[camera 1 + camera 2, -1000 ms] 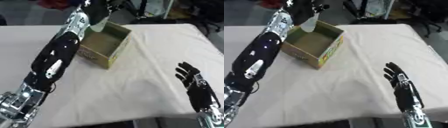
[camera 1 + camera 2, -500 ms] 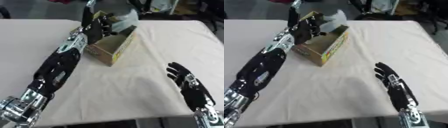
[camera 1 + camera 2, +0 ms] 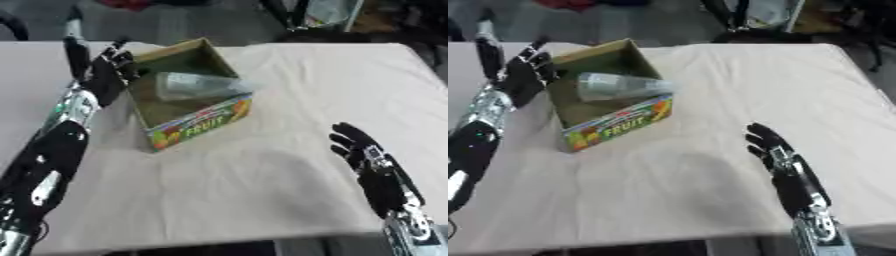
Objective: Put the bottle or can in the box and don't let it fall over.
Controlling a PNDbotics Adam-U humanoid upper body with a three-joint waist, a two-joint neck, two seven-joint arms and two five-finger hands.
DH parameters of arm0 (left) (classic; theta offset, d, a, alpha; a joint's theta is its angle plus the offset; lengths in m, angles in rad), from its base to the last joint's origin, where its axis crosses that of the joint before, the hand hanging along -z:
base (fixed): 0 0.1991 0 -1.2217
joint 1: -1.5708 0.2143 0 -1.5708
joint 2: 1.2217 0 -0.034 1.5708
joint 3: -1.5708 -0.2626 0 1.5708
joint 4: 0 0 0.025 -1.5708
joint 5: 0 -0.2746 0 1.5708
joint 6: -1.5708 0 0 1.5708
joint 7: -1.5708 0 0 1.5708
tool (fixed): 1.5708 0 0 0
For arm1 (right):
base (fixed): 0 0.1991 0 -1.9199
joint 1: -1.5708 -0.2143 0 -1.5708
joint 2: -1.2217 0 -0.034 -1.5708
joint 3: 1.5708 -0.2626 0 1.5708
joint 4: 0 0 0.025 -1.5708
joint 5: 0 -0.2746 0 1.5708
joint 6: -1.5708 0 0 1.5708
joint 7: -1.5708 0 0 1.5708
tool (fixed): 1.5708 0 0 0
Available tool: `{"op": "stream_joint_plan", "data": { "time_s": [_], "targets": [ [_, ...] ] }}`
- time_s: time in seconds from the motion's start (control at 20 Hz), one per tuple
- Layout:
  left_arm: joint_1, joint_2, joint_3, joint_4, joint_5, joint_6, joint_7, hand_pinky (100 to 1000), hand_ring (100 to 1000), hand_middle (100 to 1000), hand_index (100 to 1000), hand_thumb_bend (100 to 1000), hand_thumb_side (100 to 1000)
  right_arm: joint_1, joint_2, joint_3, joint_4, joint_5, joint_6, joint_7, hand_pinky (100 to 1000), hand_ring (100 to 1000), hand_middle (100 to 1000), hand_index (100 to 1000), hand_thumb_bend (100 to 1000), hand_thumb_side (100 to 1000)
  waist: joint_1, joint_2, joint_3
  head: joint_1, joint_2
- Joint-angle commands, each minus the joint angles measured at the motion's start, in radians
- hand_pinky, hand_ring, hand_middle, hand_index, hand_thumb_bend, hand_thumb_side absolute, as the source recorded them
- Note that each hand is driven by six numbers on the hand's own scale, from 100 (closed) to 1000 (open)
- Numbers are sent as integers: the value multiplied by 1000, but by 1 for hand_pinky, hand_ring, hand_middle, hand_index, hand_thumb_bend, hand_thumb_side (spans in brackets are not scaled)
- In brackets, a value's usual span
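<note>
I see the bottle [image 3: 619, 86] lying on its side inside the box [image 3: 194, 120], clear and pale, its length running left to right across the open top with one end resting against the right wall; it is not upright. The box is cardboard, open at the top, with a bright fruit print on its near face, and it sits on the far left part of the desk [image 3: 289, 90], which is covered with a cream cloth. My left robot hand [image 3: 107, 75] is just beside the box's left wall, fingers spread wide and pointing toward the far side, holding nothing; I cannot tell whether it touches the cardboard. The left arm runs from the near left corner up to it. My right robot hand [image 3: 773, 155] shows at the near right, well apart from the box, open with fingers straight and pointing level toward the far left, idle above the cloth. Beyond the far edge of the desk there is dark clutter I cannot make out.
</note>
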Motion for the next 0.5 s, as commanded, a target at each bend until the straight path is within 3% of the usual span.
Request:
{"op": "stream_joint_plan", "data": {
  "time_s": [0.05,0.3,0.5],
  "targets": [
    [60,73,54,-213,61,-71,25,582,328,356,954,618,1000,1,-32,-17,-18,0,-4,-14,947,946,915,923,100,908,8,-20,17,-22,-2],
    [231,62,117,-461,11,-161,55,588,344,360,951,591,1000,23,-56,-35,-16,1,-9,-31,947,945,915,922,100,905,19,-32,67,-48,-2],
    [341,-12,159,-549,-163,-187,94,604,355,361,942,540,1000,39,-70,-52,-22,-15,-16,-52,946,943,912,922,100,897,27,-42,100,-50,-2]
  ]
}}
